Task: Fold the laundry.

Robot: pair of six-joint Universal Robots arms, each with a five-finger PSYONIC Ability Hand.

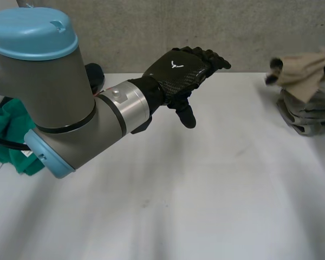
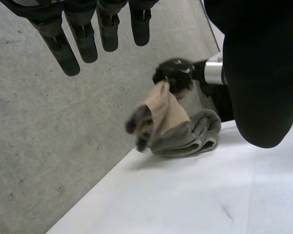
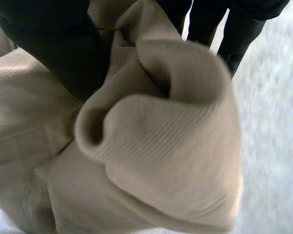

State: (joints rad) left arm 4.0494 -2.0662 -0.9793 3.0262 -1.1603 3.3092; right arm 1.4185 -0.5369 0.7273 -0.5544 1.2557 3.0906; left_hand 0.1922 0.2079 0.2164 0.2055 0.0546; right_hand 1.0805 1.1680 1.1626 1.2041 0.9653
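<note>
My right hand (image 2: 175, 73) holds a beige cloth (image 1: 302, 73) lifted at the table's far right, its fingers (image 3: 49, 44) curled round a bunched fold of it (image 3: 156, 122). The beige cloth (image 2: 162, 114) hangs over a folded grey cloth (image 1: 309, 111) that lies on the white table (image 1: 206, 189). That grey pile (image 2: 195, 134) sits just beneath the right hand. My left hand (image 1: 179, 73) hovers over the table's far middle, open, its fingers (image 2: 78, 39) straight and holding nothing.
A green cloth (image 1: 13, 135) lies at the table's left edge, partly behind my left arm (image 1: 59, 103). A grey concrete wall (image 1: 151, 32) runs along the far side of the table.
</note>
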